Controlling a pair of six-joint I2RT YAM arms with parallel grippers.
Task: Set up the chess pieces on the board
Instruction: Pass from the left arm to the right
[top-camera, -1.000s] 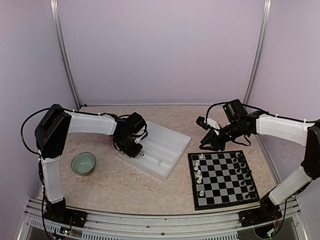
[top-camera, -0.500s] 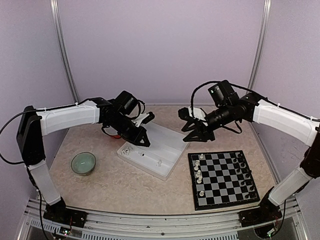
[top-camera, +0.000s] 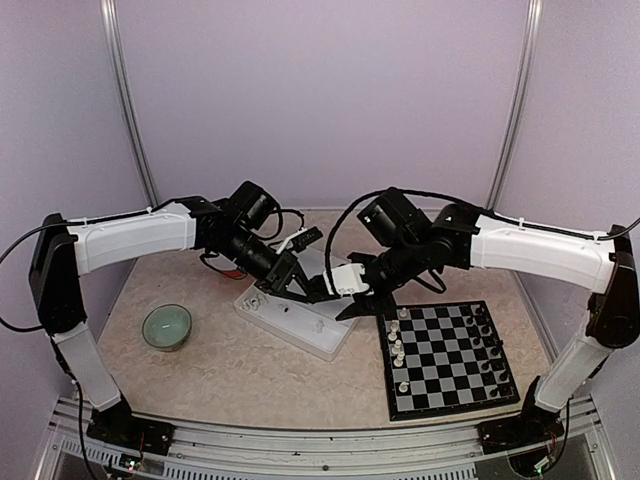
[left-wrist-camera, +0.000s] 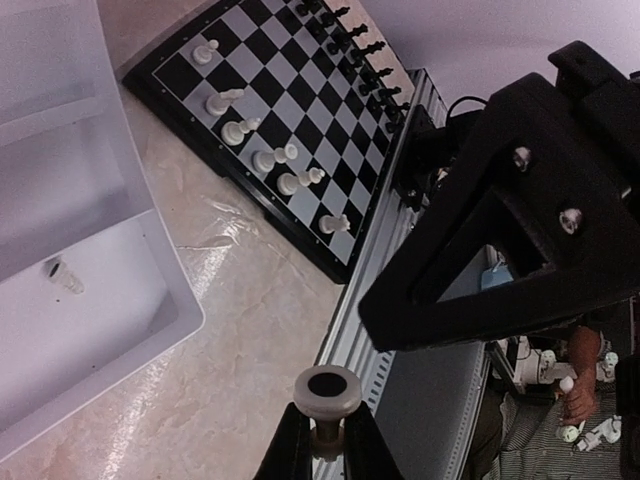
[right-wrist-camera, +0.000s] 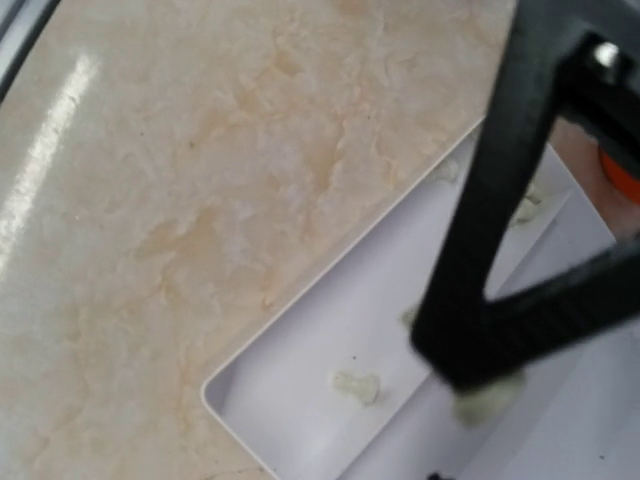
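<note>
One white piece (left-wrist-camera: 327, 392) is clamped between the left fingers (left-wrist-camera: 288, 455). Its round base is turned to the wrist camera. It hangs in the air near the right end of the white tray (top-camera: 345, 262). Other white pieces (left-wrist-camera: 262, 160) stand in a loose line along the edge of the board (top-camera: 450, 365) that faces the tray. The black pieces (left-wrist-camera: 355, 55) stand in a row along the opposite edge. Several more pale pieces lie in the tray. The board lies flat on the bench (top-camera: 250, 370), to the right of the tray. The right fingers (left-wrist-camera: 545, 185) are close to the left fingers, above the right part of the tray. They are partly open. A green bowl (top-camera: 166, 326) sits on the bench at the left, well apart from the tray.
</note>
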